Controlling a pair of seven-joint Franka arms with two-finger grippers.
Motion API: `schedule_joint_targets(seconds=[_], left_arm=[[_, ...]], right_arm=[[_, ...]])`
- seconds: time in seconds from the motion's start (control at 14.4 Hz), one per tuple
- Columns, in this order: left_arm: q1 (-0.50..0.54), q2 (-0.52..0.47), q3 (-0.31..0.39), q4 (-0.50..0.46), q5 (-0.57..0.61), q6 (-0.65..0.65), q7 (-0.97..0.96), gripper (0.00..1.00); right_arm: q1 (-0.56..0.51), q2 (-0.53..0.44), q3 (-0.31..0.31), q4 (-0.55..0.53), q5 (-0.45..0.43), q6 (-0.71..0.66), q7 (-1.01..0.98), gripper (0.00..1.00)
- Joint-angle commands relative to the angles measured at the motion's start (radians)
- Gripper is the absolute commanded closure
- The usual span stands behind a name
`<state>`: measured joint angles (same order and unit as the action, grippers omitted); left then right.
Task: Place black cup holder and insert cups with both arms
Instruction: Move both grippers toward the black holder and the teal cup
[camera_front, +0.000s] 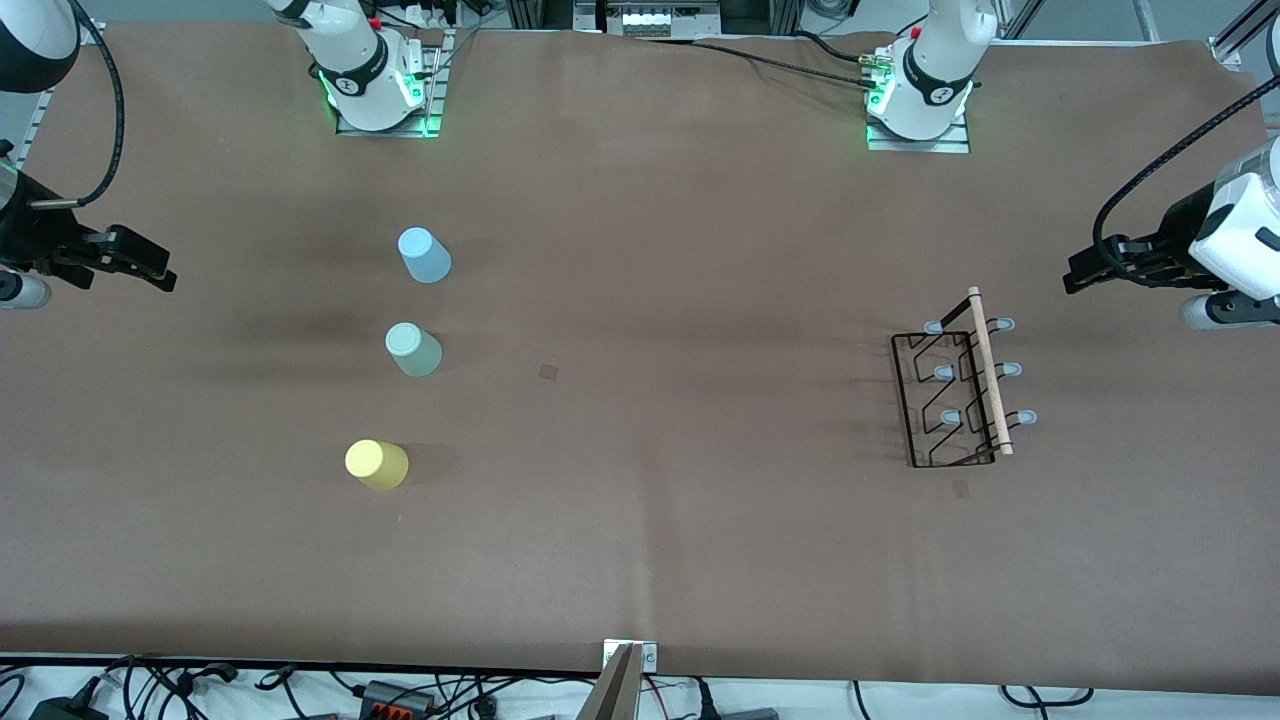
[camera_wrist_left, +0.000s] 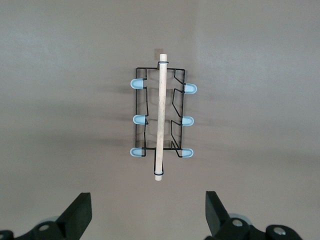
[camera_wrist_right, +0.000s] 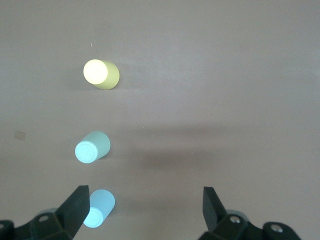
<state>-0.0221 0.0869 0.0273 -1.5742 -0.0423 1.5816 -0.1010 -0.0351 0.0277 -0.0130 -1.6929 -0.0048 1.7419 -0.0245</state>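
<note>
Brown and bare apart from the task's things, the worktop (camera_front: 640, 560) carries the black cup holder (camera_front: 955, 395) toward the left arm's end and 3 cups toward the right arm's end. We see the left tool (camera_wrist_left: 150, 212) hanging over the worktop's edge, fingers spread wide and gripping nothing; in its wrist view the holder lies straight ahead of it, well apart, with the wooden rod (camera_wrist_left: 159, 116) pointing back toward the gap between the fingers. The right tool (camera_wrist_right: 145, 210) hangs over the worktop at its own end, fingers also spread and empty, with the light blue cup (camera_wrist_right: 99, 207) closest ahead of it, the mint cup (camera_wrist_right: 91, 146) next and the yellow cup (camera_wrist_right: 100, 73) furthest off.

All 3 cups appear to stand mouth down, though we cannot be sure from above.

Risks as we judge them:
- The holder is light wire, so a grasp off the rod's middle could tip it or drag it.
- Closing on thin wire instead of the rod may let it slip.
- A smooth, tapered cup could squirt out of the fingers or topple if nudged first.
- The blue and mint cups sit near each other, so an open finger could knock the neighbour.
- The 6 pegs (camera_wrist_left: 136, 83) are small, and a misaligned cup could catch and shift the rack.
</note>
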Motion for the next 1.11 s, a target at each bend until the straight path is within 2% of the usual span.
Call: schedule_joint_targets(seconds=[0.0,0.28,0.56,0.84,1.05], left_arm=[[0.016,-0.024,-0.017,-0.023,0.004,0.014,-0.005,0.0],[0.013,-0.022,-0.017,-0.026,0.004,0.018,-0.006,0.0],[0.004,0.011,-0.018,-0.072,0.004,0.108,-0.02,0.0],[-0.002,0.043,-0.052,-0.292,0.002,0.392,-0.022,0.0],[-0.001,0.045,-0.053,-0.407,0.002,0.521,-0.02,0.0]], right_arm=[[-0.008,-0.023,0.005,-0.011,0.005,-0.008,-0.009,0.0],[-0.008,-0.018,0.005,-0.005,0.005,-0.004,-0.008,0.0],[-0.006,-0.017,0.007,-0.005,0.005,-0.008,-0.009,0.0],[0.01,0.059,0.016,-0.004,0.0,0.004,-0.008,0.0],[0.061,0.138,0.016,-0.002,0.003,0.025,-0.006,0.0]])
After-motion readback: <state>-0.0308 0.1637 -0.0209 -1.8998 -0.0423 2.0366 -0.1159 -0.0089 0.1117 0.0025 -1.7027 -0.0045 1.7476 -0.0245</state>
